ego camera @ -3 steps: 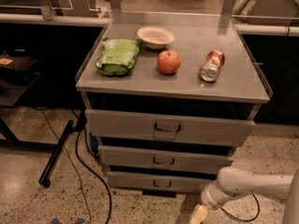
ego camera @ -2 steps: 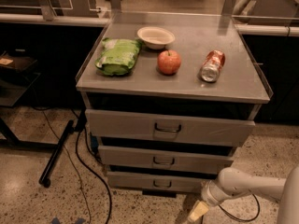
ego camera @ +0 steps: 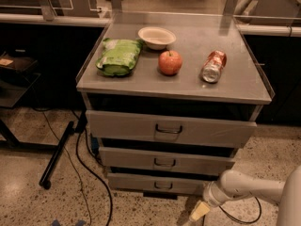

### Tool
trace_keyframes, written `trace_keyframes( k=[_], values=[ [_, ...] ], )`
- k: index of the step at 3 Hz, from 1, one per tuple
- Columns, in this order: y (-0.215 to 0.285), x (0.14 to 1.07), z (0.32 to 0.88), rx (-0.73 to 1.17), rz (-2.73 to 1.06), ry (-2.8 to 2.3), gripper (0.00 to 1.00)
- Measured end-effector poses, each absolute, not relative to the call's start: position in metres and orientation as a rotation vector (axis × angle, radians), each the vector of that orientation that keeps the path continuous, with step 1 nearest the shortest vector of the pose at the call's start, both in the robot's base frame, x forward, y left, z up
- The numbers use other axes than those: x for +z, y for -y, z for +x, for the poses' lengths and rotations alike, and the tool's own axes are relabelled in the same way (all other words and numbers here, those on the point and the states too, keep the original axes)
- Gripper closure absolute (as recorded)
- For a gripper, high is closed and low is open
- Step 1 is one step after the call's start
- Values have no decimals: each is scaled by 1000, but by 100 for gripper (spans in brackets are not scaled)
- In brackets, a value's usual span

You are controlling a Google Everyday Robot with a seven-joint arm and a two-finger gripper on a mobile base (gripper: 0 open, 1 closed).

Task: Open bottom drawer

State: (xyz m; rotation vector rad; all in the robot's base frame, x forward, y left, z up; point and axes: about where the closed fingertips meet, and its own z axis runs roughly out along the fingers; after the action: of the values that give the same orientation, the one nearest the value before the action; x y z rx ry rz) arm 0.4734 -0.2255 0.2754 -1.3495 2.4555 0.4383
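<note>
Low at right | pincer (ego camera: pixel 199 211) barely shifted, near right end of bottom drawer (ego camera: pixel 136 181), apart from handle (ego camera: pixel 163 186); grip: cannot tell | drawer seemingly still shut, pull not begun

Finds the claw (ego camera: pixel 199 211) a touch lower than before, low beneath the counter's (ego camera: pixel 235 91) front right corner, beside the bottom drawer (ego camera: pixel 157 184). Shows more white arm (ego camera: pixel 254 188) pushed in from the right.

text: none readable | can (ego camera: pixel 213 66): red and white print, wording illegible | green bag (ego camera: pixel 118 56): label illegible | gripper (ego camera: pixel 199 211): low near the floor, just right of the bottom drawer (ego camera: pixel 141 182), no markings legible
</note>
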Motion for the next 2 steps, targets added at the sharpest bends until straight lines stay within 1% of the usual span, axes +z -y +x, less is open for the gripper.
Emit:
trace_keyframes(
  k=[1,2],
  values=[
    [223,256,480,466,-1302,-2455,0],
    [219,245,497,455,-1245,-2426,0]
  ],
)
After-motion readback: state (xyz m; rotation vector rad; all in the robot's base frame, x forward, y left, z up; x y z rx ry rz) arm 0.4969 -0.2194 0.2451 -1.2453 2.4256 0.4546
